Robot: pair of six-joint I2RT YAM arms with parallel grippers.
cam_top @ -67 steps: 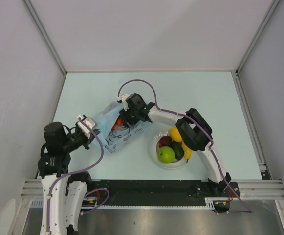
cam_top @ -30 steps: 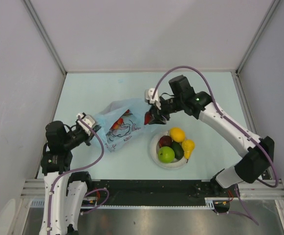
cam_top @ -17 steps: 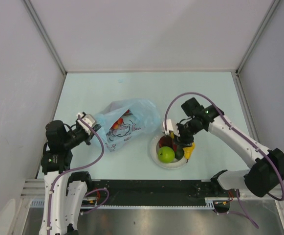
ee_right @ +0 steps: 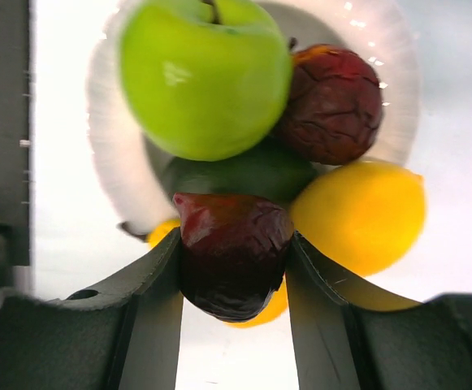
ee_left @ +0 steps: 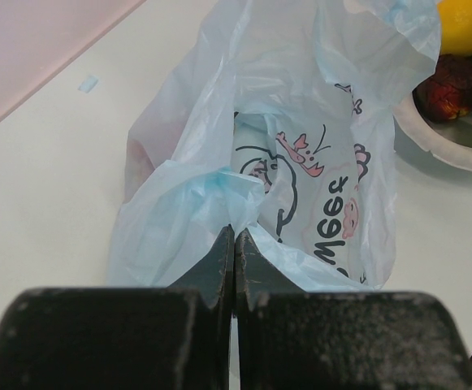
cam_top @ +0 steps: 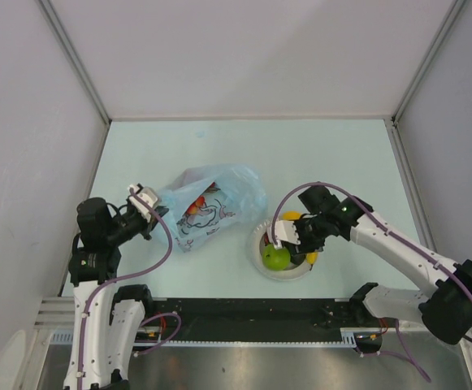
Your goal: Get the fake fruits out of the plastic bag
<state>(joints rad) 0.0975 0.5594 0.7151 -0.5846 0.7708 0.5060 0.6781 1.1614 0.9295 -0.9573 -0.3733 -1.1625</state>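
Observation:
The light-blue printed plastic bag [cam_top: 214, 201] lies crumpled left of centre, and something red [cam_top: 196, 205] shows through it. My left gripper [cam_top: 153, 213] is shut on the bag's near edge [ee_left: 219, 191], its tips [ee_left: 234, 237] pressed together on the film. My right gripper [ee_right: 234, 260] is shut on a dark maroon fruit [ee_right: 231, 252] and hangs just over the white plate [cam_top: 283, 275]. On the plate lie a green apple [ee_right: 203, 77], another maroon fruit [ee_right: 333, 106], an avocado [ee_right: 244, 175], a lemon [ee_right: 357, 215] and a pear [ee_right: 158, 236].
The plate [ee_left: 439, 148] sits just right of the bag's open end, near the table's front edge. Grey walls close the table on three sides. The right arm [cam_top: 398, 248] reaches in from the right over the plate.
My right gripper came out of the bag with the maroon fruit and swung right to the plate. The bag's mouth settled. The left gripper kept its hold.

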